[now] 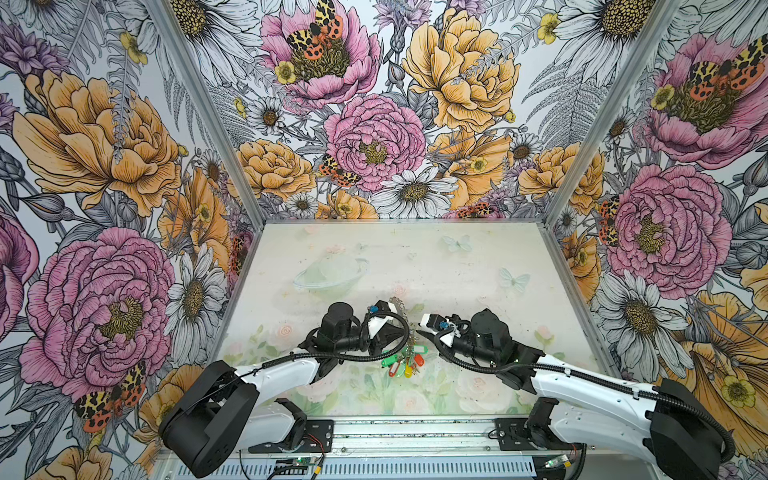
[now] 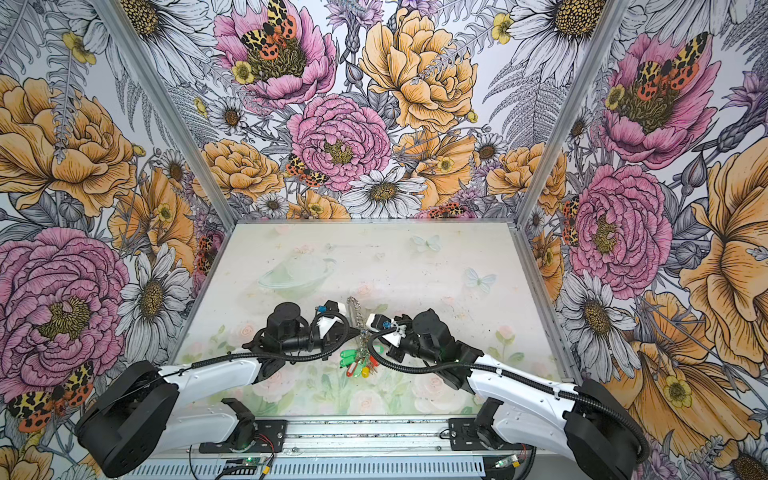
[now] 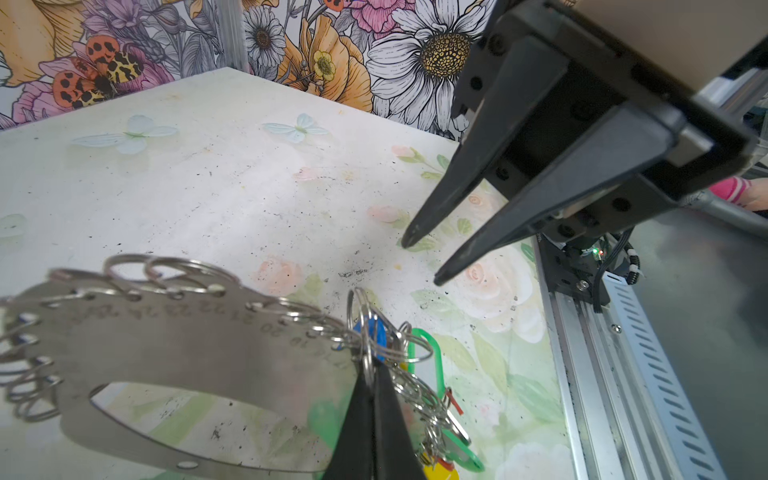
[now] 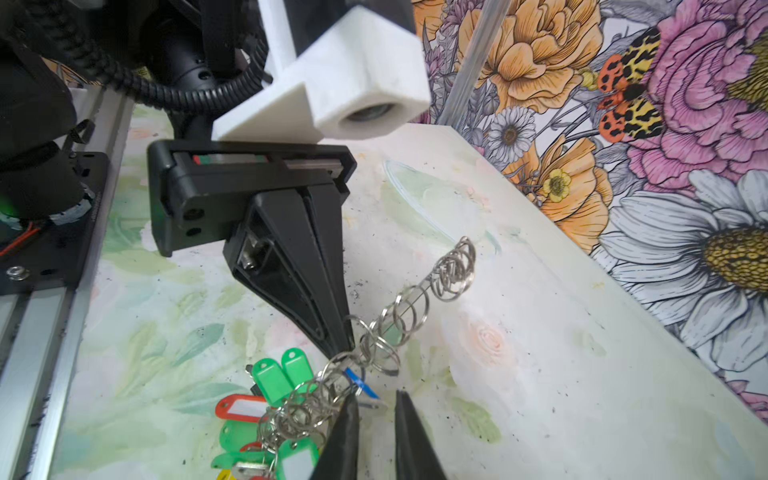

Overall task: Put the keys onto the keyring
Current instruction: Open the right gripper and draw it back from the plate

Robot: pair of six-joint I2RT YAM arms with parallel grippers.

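- There are two grippers. The left gripper [image 4: 345, 347] [image 3: 370, 374] has its jaws pressed together. The right gripper [image 3: 420, 262] [image 4: 374, 395] has its jaws a little apart, with nothing pinched between them.
- There is one keyring [image 3: 187, 345] [image 1: 402, 311] [image 2: 356, 309]. It is a flat grey band with a big hole in the middle.
- Its edge is lined with small wire rings [image 4: 453, 270]. There are too many to count well.
- There is one blue tag, the keys [image 4: 360, 383] [image 3: 372, 336].
- In the right wrist view I count at least four green tags [image 4: 270, 380], one red tag [image 4: 241, 409] with a bit of another red one below it, and one yellow tag [image 3: 440, 473].
- The keyring is the thing that holds the others. The coloured tags hang in a bunch from the wire rings at the end that the left jaws pinch.
- The left jaws nip the keyring at its rim and hold it on its edge, tilted up over the table [image 3: 208, 187].
- The keys sit right at the tips of the left jaws, among the wire rings. I cannot tell if they are hooked on.
- The keys are just past the tips of the right jaws, in front of the gap and closer to one finger. The right jaws are not touching them.
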